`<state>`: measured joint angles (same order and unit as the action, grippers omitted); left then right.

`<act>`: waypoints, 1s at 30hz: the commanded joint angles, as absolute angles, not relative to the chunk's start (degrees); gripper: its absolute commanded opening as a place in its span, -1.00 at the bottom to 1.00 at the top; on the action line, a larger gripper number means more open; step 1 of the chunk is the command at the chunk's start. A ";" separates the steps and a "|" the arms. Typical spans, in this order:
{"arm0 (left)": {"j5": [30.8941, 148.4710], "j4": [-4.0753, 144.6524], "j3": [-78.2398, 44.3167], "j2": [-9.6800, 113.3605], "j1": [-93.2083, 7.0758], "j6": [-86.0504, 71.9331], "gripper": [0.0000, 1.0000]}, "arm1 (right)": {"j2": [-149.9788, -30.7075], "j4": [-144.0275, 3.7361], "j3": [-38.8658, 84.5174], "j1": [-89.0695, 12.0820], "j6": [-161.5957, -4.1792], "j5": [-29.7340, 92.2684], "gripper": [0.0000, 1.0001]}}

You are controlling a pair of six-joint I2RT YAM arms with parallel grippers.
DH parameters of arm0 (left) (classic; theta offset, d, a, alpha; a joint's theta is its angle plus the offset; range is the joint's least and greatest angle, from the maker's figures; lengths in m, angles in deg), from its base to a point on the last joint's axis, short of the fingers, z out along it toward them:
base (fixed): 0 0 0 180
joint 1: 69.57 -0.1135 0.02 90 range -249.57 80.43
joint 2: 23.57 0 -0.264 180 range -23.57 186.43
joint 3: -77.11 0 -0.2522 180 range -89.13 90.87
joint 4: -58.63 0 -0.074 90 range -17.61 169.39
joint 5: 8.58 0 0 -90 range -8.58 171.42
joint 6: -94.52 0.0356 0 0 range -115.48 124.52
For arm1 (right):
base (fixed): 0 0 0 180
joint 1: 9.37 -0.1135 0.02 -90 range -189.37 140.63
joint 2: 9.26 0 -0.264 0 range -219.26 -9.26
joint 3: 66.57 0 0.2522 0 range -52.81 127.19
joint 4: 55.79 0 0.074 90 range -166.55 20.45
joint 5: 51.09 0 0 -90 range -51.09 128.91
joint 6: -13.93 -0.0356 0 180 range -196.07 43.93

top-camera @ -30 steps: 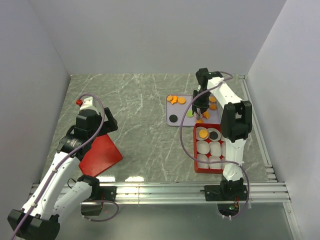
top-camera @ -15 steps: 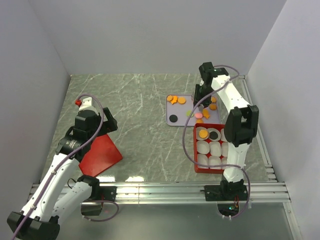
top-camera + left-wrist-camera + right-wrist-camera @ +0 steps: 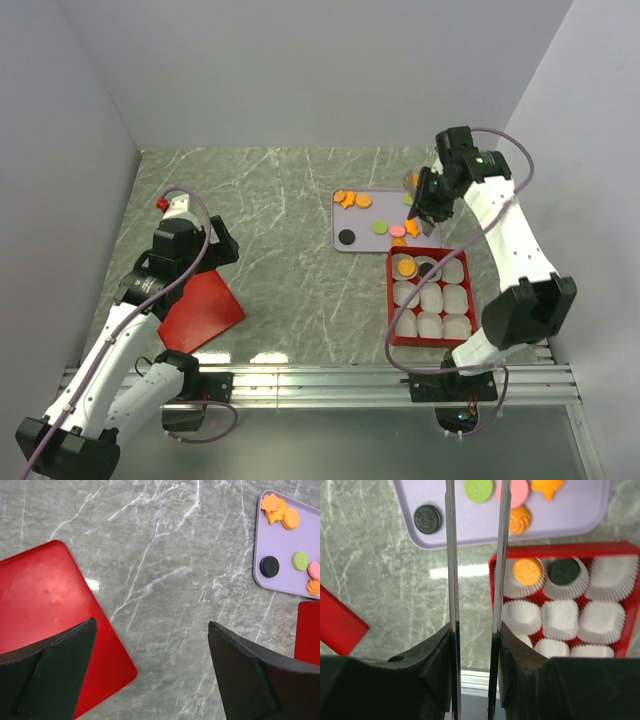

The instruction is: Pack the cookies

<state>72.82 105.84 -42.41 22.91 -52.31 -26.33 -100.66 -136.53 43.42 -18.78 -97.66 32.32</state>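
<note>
The tray lies on the counter, right of centre. On it lie cookies: a cluster at the far left corner, one by the near left corner, the others across the right half. The box sits just in front of the tray's right half. It holds nine cups in three rows; the far row's left and middle cups each hold one. The lid lies flat at near left, well apart.

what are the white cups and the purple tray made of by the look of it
White cups: thin paper, matte, going by their pleated, crimped walls. Purple tray: probably moulded plastic, smooth and satin; the even colour and rounded corners suggest it, though coated metal can't be ruled out.
</note>
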 commanded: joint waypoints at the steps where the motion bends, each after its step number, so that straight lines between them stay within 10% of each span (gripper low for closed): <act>1: 74.12 103.59 -42.81 22.22 -52.08 -25.63 0.99 | -92.95 -136.78 39.84 -16.06 -97.43 33.81 -0.37; 20: 75.97 103.07 -43.08 21.70 -52.08 -25.27 0.99 | -63.06 -141.98 15.49 -6.91 -102.79 38.82 -0.40; 30: 75.44 103.24 -42.99 20.99 -52.08 -25.27 0.99 | -69.11 -136.88 9.77 -4.80 -104.20 37.68 -0.46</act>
